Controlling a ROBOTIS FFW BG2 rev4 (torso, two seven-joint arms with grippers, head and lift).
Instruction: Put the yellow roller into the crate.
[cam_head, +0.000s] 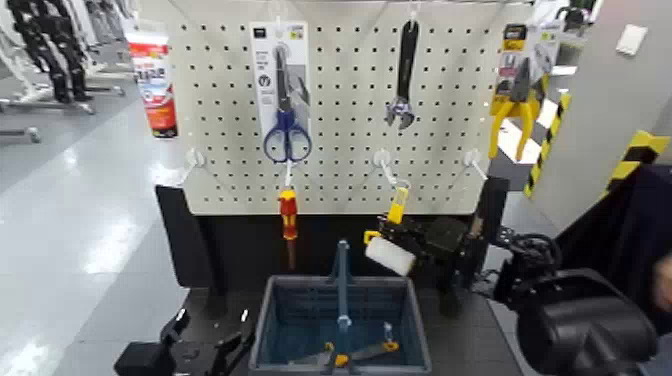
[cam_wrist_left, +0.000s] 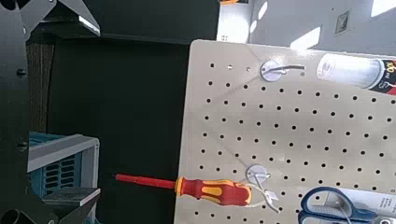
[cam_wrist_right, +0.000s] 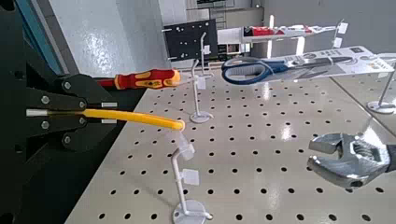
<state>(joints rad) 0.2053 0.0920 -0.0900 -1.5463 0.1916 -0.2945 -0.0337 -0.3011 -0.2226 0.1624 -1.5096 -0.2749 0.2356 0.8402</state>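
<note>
The yellow roller (cam_head: 397, 210) is in front of the pegboard's lower edge, its white fluffy cylinder (cam_head: 390, 256) pointing down. My right gripper (cam_head: 405, 238) is shut on it, just right of and above the crate's back corner. In the right wrist view the black fingers (cam_wrist_right: 56, 114) pinch the yellow handle (cam_wrist_right: 135, 119), whose end lies close to a white peg (cam_wrist_right: 185, 151). The blue-grey crate (cam_head: 275, 335) with its upright handle (cam_head: 342, 282) stands below the board. My left gripper (cam_head: 210, 348) rests low at the left of the crate, open and holding nothing.
On the pegboard (cam_head: 340, 110) hang blue scissors (cam_head: 286, 135), a wrench (cam_head: 403, 75), yellow pliers (cam_head: 515, 100) and a red-and-yellow screwdriver (cam_head: 288, 215). Some hand tools (cam_head: 350, 354) lie inside the crate. A person's dark sleeve (cam_head: 625, 235) is at the right edge.
</note>
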